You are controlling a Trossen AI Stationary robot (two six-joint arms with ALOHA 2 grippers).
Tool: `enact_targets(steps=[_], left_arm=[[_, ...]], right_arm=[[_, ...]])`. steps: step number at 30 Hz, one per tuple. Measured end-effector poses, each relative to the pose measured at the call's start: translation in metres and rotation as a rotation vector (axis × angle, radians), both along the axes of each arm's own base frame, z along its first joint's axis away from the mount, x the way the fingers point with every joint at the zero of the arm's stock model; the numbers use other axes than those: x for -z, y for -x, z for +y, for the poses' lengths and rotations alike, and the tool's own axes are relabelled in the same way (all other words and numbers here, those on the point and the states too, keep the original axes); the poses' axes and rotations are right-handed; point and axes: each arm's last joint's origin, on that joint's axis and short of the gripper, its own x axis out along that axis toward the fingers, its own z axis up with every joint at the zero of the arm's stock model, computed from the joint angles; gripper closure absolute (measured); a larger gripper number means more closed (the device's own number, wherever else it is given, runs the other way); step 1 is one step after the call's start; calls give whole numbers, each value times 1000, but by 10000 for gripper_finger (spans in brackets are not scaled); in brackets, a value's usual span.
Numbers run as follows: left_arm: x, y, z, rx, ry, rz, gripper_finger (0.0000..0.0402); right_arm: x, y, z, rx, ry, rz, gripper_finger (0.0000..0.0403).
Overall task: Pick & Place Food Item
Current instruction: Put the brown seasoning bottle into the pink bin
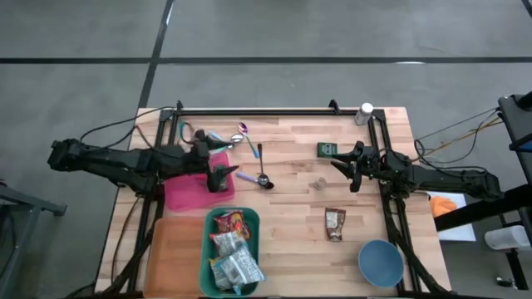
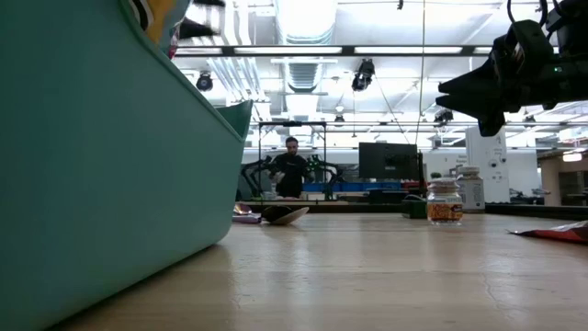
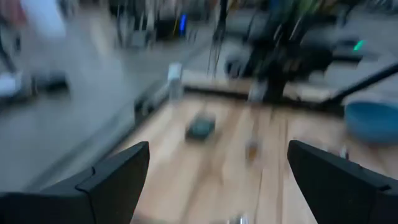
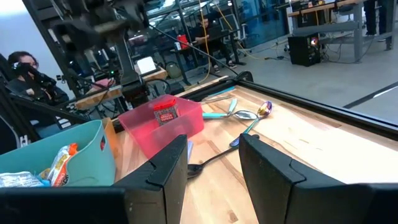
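Observation:
My left gripper hangs open with nothing between its fingers, over the right edge of the pink bin. A red-lidded jar lies in that bin. The teal bin near the front edge holds several food packets. A brown snack packet, a small jar and a green pack lie on the wood. My right gripper waits at the right above the table, fingers apart and holding nothing.
Several spoons lie far of the pink bin. A blue bowl sits at the front right, a white bottle at the far right corner. Bare wood lies between the teal bin and the snack packet. People sit beyond the table.

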Motion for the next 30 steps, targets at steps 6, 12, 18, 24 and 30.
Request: enact_targets(steps=[6, 12, 18, 24, 30], left_arm=[[-16, 7, 2, 18, -125, -88, 18], [-13, 6, 1, 20, -131, -61, 18], [-11, 6, 1, 21, -128, -44, 18], [-4, 7, 2, 24, -126, 31, 18], [-2, 7, 2, 10, -56, 22, 18]], right_arm=[[0, 0, 0, 0, 0, 0, 261], [0, 0, 0, 0, 0, 0, 261], [0, 0, 0, 0, 0, 0, 261], [0, 0, 0, 0, 0, 0, 261], [0, 0, 0, 0, 0, 0, 261]])
